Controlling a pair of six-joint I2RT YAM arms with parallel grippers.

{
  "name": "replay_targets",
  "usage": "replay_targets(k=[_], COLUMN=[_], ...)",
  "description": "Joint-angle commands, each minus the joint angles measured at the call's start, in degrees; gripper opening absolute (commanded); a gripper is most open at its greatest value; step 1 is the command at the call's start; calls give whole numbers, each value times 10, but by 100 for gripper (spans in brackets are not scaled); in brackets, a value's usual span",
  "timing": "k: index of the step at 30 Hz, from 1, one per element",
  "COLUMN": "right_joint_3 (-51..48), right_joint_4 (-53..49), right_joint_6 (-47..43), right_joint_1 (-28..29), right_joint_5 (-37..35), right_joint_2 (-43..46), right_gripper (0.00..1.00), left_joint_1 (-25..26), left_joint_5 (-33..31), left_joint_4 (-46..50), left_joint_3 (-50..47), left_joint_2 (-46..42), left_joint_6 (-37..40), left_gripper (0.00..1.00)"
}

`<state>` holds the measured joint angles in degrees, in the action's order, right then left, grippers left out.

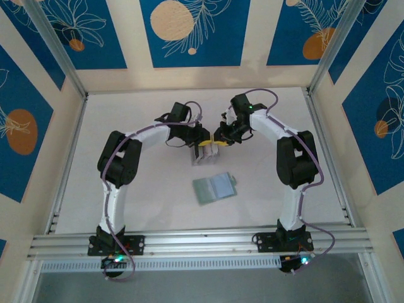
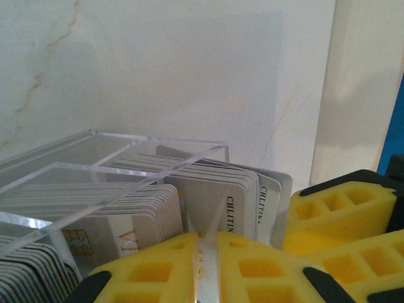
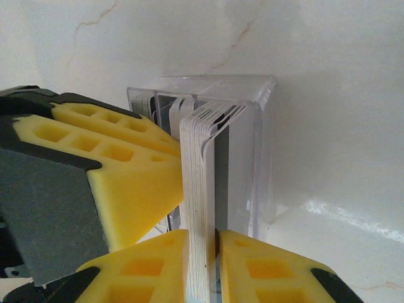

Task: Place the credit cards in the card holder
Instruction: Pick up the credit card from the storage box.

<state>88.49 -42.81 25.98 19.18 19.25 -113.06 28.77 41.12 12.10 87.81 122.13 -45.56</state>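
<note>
Grips at the clear box (image 3: 262,126) of credit cards (image 3: 197,189).
Left end effector (image 2: 207,255) clamps one card, right end effector (image 3: 202,252) a bundle; card holder (image 1: 214,187) lies nearer the arms' bases than both.

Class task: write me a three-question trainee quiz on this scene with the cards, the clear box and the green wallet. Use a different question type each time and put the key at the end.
1. True or false: the card holder touches the clear box.
2. The right claw is shut on: A) the card holder; B) several credit cards, edge-on; C) nothing.
3. What colour are that claw's fingers?

Key: 1 false, they lie apart. 2 B. 3 yellow.
</note>
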Motion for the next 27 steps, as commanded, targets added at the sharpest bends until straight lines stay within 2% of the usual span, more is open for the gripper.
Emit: replay_targets(k=[1,27], right_joint_3=[-2,-7], right_joint_4=[6,-7], right_joint_6=[8,11], right_joint_1=[0,-16], right_joint_5=[40,34], right_joint_2=[10,37], right_gripper=[21,11], left_joint_1=[14,15], left_joint_5=[-2,-30], left_joint_4=[12,41], left_joint_3=[5,3], left_joint_2=[23,24], left_joint_6=[4,30], left_gripper=[15,14])
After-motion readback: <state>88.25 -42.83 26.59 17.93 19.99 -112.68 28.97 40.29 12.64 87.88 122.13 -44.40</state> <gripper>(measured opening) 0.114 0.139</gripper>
